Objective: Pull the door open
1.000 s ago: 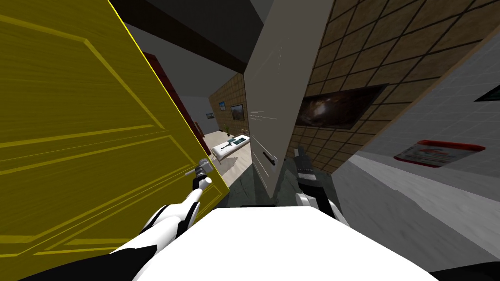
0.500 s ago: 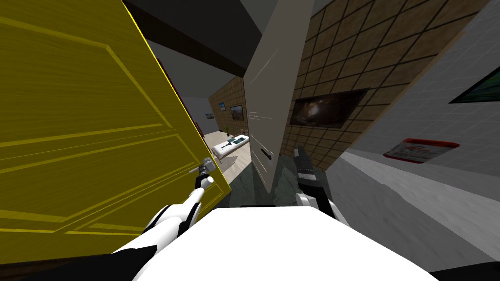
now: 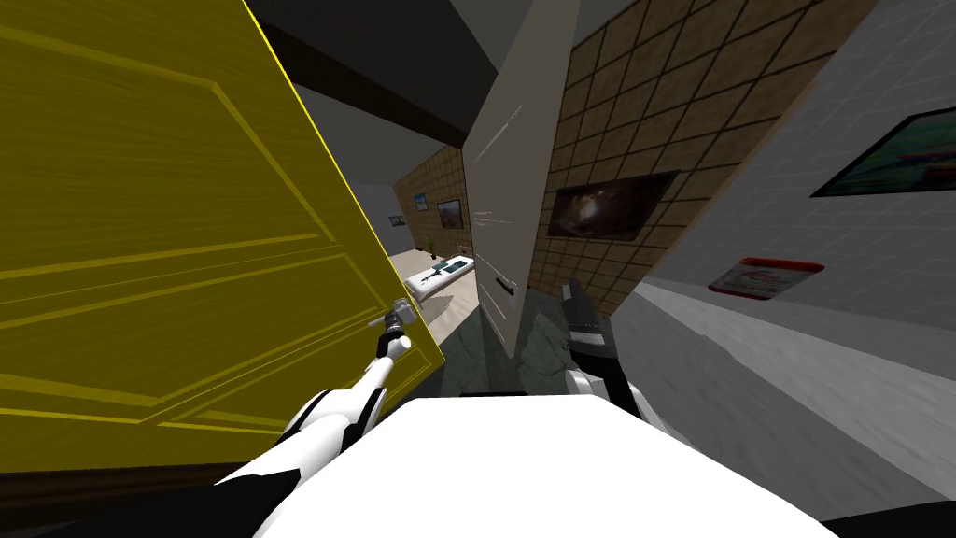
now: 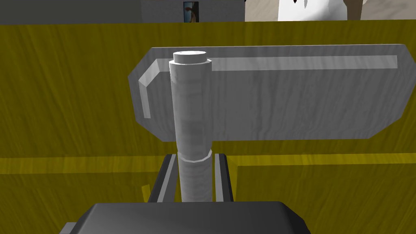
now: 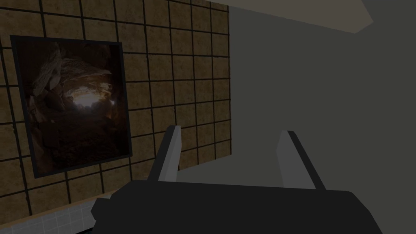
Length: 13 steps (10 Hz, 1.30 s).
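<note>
A yellow panelled door (image 3: 168, 261) takes up the left of the head view, swung partly open toward me. Its grey lever handle (image 3: 400, 313) sits near the door's free edge. My left gripper (image 3: 392, 327) is at that handle. In the left wrist view the grey handle bar (image 4: 191, 122) runs out from its grey backplate (image 4: 284, 97) and passes between my left gripper's (image 4: 191, 178) two fingers, which are at its sides in front of the yellow door (image 4: 61, 101). My right gripper (image 3: 571, 297) is held up at the right, away from the door, its fingers (image 5: 170, 156) apart with nothing between them.
Beyond the door's edge a gap opens onto a room with a low white table (image 3: 439, 274). A pale grey door leaf (image 3: 509, 187) stands just right of the gap. A brown tiled wall (image 3: 653, 121) with a dark picture (image 3: 602, 205) and a grey wall (image 3: 822, 308) close off the right.
The yellow door has swung further toward me, its free edge and handle moving right in the head view. My left gripper has stayed on the handle. The head view has turned, walls sliding left.
</note>
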Motion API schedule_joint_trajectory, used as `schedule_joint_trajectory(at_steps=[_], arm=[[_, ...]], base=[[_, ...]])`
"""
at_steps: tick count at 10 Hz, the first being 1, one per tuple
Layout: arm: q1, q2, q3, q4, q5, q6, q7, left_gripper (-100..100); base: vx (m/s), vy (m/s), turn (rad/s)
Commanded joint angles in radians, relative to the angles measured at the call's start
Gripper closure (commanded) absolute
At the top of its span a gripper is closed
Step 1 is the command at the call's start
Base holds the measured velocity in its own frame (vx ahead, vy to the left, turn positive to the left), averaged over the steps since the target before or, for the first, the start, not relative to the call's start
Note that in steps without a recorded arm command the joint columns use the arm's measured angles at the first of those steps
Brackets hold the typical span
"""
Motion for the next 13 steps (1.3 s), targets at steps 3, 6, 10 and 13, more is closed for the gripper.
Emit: schedule_joint_trajectory(at_steps=[3,6,10,13], arm=[[-0.011,-0.005,-0.046,0.008,-0.044,0.007,0.051,100],[-0.011,-0.008,-0.065,-0.005,-0.065,0.015,0.072,100],[-0.004,-0.011,-0.083,-0.023,-0.079,0.024,0.088,100],[0.006,-0.003,-0.113,-0.045,-0.103,0.03,0.125,100]], base=[[-0.239,-0.009,-0.065],[-0.184,0.009,-0.049],[-0.167,0.022,-0.069],[-0.232,0.001,-0.106]])
